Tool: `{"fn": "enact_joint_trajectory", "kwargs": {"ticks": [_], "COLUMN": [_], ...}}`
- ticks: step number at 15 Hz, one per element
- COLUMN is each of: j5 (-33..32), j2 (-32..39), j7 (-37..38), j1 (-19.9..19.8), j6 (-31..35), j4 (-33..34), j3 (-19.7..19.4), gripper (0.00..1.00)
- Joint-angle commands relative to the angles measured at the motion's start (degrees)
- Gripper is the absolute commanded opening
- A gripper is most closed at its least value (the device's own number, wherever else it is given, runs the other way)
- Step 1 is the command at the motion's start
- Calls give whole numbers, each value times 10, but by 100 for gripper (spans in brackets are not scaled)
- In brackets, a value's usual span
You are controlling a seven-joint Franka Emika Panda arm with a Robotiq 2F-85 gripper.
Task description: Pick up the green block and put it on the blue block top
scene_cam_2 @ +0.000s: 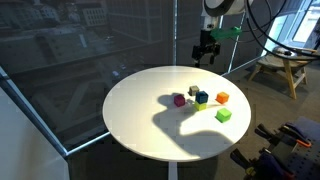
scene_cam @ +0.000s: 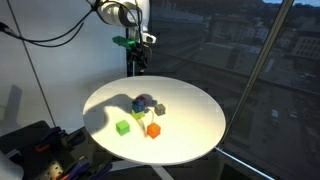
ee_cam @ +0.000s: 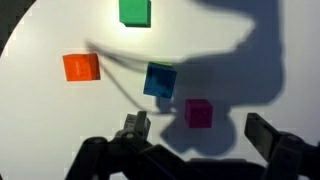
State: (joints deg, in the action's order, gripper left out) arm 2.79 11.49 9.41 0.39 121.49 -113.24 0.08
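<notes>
Hovering high with my pincer (ee_cam: 198, 128) spread and empty, I could knock the pink block (ee_cam: 198, 112) crowding the blue block (ee_cam: 158, 79) when I bring over the green block (ee_cam: 134, 10), which lies apart.

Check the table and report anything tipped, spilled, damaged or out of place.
Nothing stands out. The green block, the yellow block under the blue block, the orange cube and the magenta cube all sit flat on the white table, with no spill or damage. The gripper hangs open and empty above them.
</notes>
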Motion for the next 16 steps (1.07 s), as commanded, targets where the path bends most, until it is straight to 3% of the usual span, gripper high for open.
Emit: {"fn": "enact_joint_trajectory", "kwargs": {"ticks": [1, 16], "j5": [16, -2], "j2": [-38, -205], "j7": [-3, -16], "j1": [-3, -5], "j6": [6, 82], "j4": [-45, -266], "j3": [-2, -3], "gripper": [100, 100]}}
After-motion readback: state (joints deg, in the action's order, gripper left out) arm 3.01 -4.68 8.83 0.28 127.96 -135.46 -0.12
